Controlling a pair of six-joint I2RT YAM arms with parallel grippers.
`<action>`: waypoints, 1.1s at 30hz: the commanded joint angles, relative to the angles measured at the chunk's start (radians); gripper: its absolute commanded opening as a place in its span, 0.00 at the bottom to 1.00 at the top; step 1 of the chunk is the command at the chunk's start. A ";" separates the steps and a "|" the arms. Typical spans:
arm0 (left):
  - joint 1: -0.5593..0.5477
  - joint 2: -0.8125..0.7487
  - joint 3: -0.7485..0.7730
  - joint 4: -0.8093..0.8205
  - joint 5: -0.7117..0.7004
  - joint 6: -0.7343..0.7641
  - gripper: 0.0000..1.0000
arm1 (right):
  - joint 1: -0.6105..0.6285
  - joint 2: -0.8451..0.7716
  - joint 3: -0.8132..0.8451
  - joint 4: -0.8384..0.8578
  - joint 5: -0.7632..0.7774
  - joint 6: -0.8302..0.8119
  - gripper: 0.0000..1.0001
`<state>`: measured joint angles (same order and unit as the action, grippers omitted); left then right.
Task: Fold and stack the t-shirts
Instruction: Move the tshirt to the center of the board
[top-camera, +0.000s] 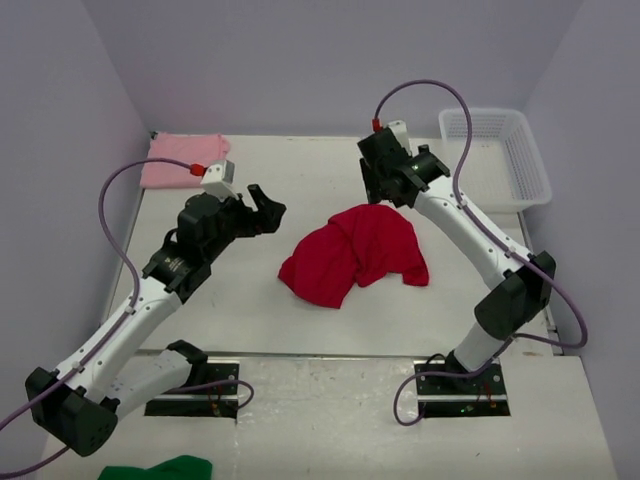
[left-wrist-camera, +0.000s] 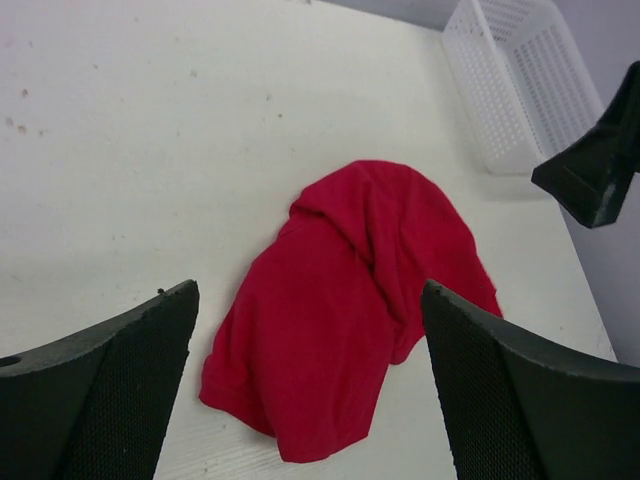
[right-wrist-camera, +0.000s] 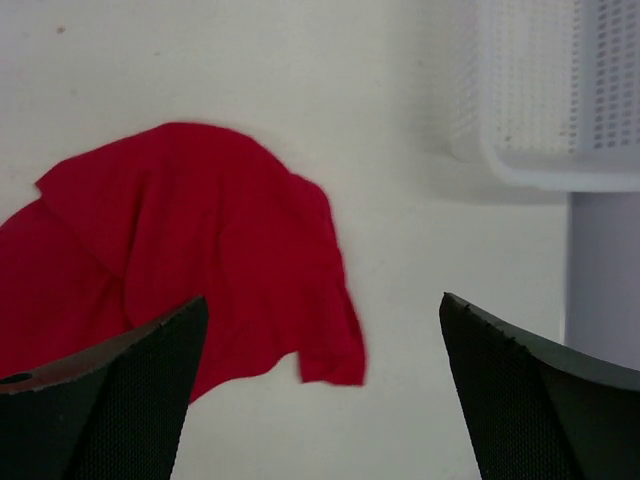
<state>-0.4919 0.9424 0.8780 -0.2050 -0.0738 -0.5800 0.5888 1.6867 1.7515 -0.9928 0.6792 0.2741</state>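
Note:
A crimson red t-shirt (top-camera: 355, 255) lies crumpled in a heap at the middle of the table. A pale pink t-shirt (top-camera: 183, 160) sits folded in a small rectangle at the back left corner. My left gripper (top-camera: 265, 210) hovers open just left of the red heap, nothing between its fingers. In the left wrist view the red t-shirt (left-wrist-camera: 350, 300) lies below and ahead of the left gripper (left-wrist-camera: 310, 288). My right gripper (top-camera: 395, 185) stands open above the heap's far edge. The right wrist view shows the red t-shirt (right-wrist-camera: 180, 260) on the table beneath the empty right gripper (right-wrist-camera: 325, 300).
A white mesh basket (top-camera: 497, 112) stands at the back right corner, also visible as the basket (left-wrist-camera: 480, 90) and the basket (right-wrist-camera: 540, 170) in the wrist views. A green cloth (top-camera: 160, 468) lies off the table's near left edge. Purple walls close in the back and sides.

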 joint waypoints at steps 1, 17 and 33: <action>-0.029 0.048 -0.020 -0.027 0.054 0.031 0.91 | 0.026 -0.219 -0.154 0.066 -0.157 0.094 0.97; -0.419 0.070 -0.254 -0.111 -0.133 -0.145 0.79 | 0.051 -0.469 -0.833 0.404 -0.437 0.300 0.68; -0.435 0.317 -0.240 -0.031 -0.224 -0.147 0.64 | 0.029 -0.541 -0.814 0.358 -0.319 0.333 0.58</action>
<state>-0.9234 1.2354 0.6113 -0.3149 -0.2661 -0.7223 0.6235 1.1332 0.9066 -0.6434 0.3088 0.5842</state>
